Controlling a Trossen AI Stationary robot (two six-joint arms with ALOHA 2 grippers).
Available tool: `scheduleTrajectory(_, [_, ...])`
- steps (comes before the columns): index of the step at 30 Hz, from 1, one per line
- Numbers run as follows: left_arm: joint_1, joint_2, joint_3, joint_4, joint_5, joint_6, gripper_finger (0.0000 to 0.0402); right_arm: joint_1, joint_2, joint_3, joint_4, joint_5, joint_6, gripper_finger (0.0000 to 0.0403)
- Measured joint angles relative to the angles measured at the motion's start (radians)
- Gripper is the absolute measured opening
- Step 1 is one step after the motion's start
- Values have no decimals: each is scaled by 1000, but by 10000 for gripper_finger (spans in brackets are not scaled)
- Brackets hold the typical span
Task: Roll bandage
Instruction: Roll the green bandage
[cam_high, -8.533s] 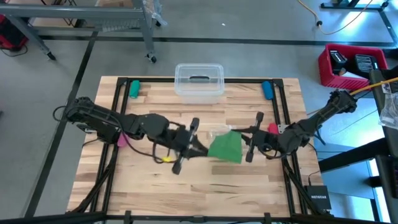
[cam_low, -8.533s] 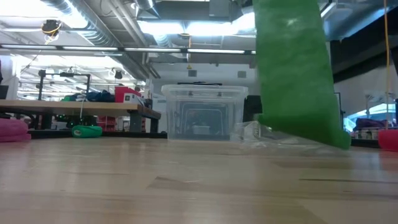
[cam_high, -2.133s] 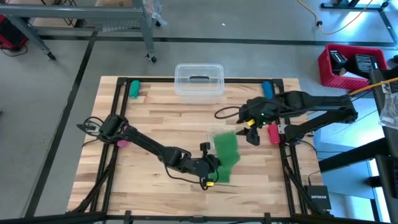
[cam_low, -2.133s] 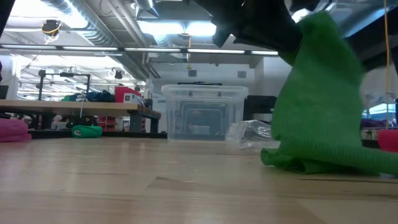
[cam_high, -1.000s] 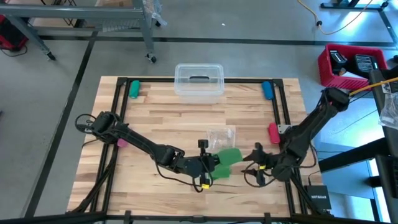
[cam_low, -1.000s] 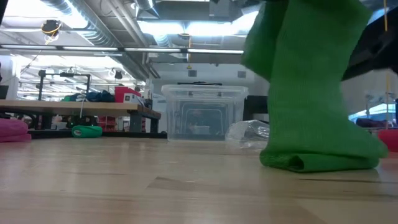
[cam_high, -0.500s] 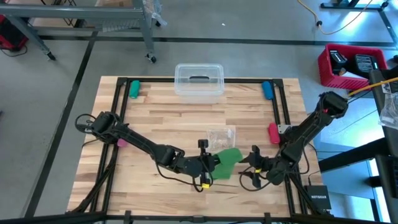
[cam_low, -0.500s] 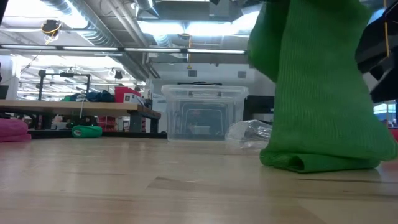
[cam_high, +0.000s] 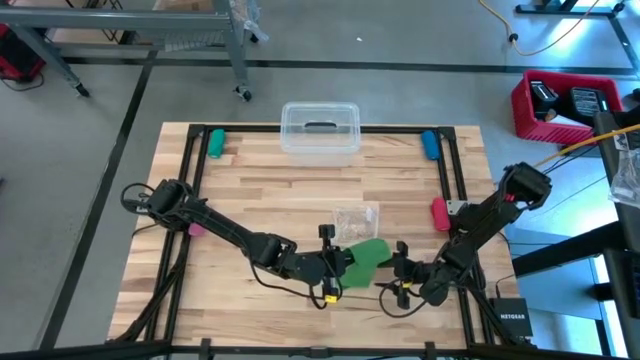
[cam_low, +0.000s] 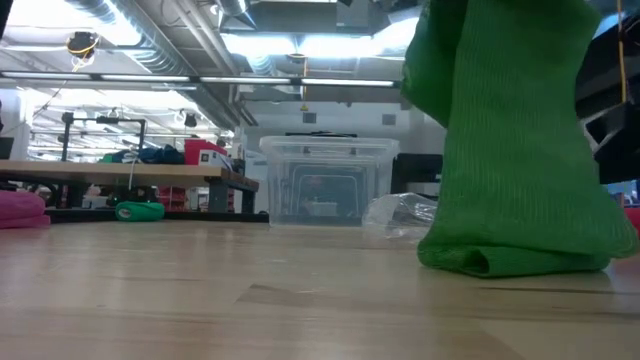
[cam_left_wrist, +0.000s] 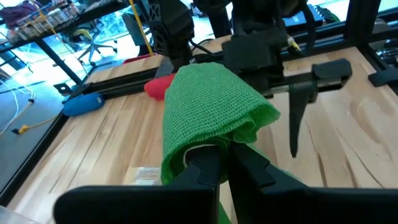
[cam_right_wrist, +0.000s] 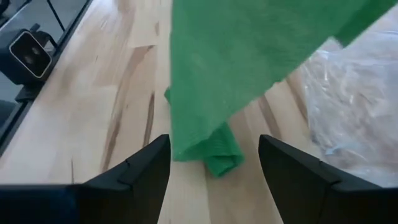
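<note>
The left gripper (cam_high: 338, 268) is held well above the near middle of the table (cam_high: 260, 190), its fingers (cam_left_wrist: 214, 163) pinched together on the bandage (cam_high: 365, 255), which drapes up over them and hangs down to a folded heap on the wood. From table height the bandage (cam_low: 505, 140) shows as a tall green sheet whose lower end lies bunched on the boards. The right gripper (cam_high: 400, 270) is just beside the bandage on its right, low over the table, with its two fingers (cam_right_wrist: 134, 171) spread apart and holding nothing; between them its own camera shows the bandage's hanging fold (cam_right_wrist: 249, 68) close ahead. A clear bag (cam_high: 355, 217) lies just behind the bandage, toward the far side. A clear lidded box (cam_high: 320, 130) stands at the middle of the far edge, with a green roll (cam_high: 215, 142) near the far left corner and a blue roll (cam_high: 429, 144) near the far right. A red roll (cam_high: 439, 213) lies by the right edge, a pink one (cam_high: 196, 226) by the left arm.
</note>
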Motion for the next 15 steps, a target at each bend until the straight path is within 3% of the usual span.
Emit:
scheduleTrajectory(10, [0, 0, 0, 2, 0, 0, 11, 0, 80, 0, 206, 71, -75, 239])
scheduleTrajectory(15, [1, 0, 0, 4, 0, -1, 11, -9, 114, 1, 315, 94, -141, 171])
